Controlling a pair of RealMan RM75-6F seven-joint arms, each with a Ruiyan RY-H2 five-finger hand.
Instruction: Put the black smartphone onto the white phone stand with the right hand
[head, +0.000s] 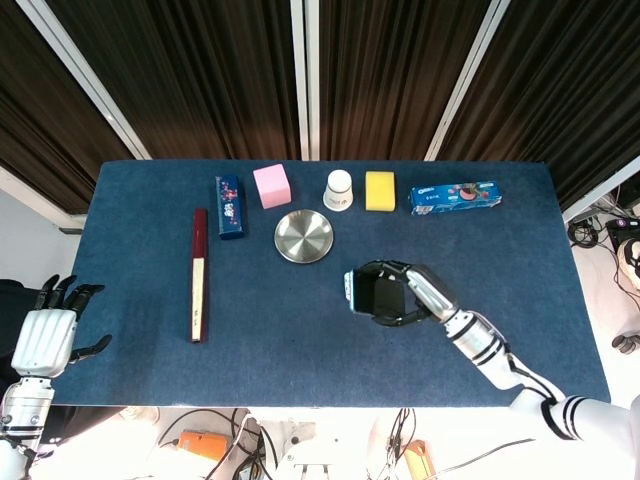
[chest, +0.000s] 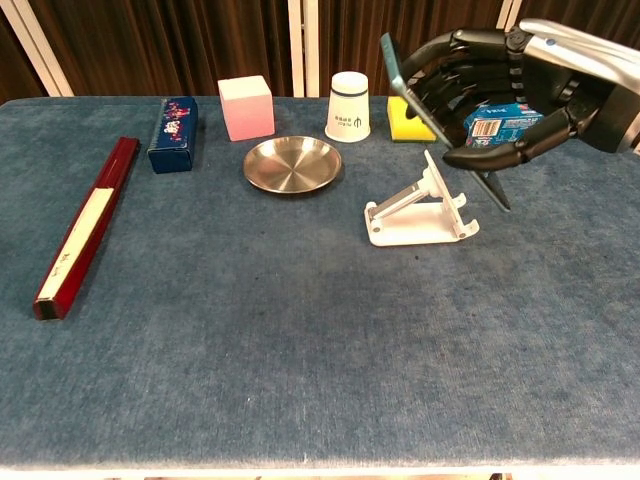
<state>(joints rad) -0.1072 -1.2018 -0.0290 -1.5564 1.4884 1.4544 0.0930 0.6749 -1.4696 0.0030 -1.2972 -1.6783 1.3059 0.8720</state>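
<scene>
My right hand (chest: 520, 85) holds the black smartphone (chest: 393, 68) in the air, fingers wrapped around its edges. The phone is steeply tilted, its lower end just to the right of the white phone stand (chest: 420, 213), and I cannot tell whether it touches the stand. In the head view the right hand (head: 410, 293) and smartphone (head: 368, 297) cover the stand. My left hand (head: 45, 335) hangs open off the table's left edge, holding nothing.
A steel plate (chest: 293, 163) lies left of the stand. Along the back stand a blue box (chest: 172, 121), pink cube (chest: 246, 107), white cup (chest: 348, 106), yellow sponge (chest: 412, 118) and cookie box (head: 455, 197). A long red box (chest: 85, 225) lies at the left.
</scene>
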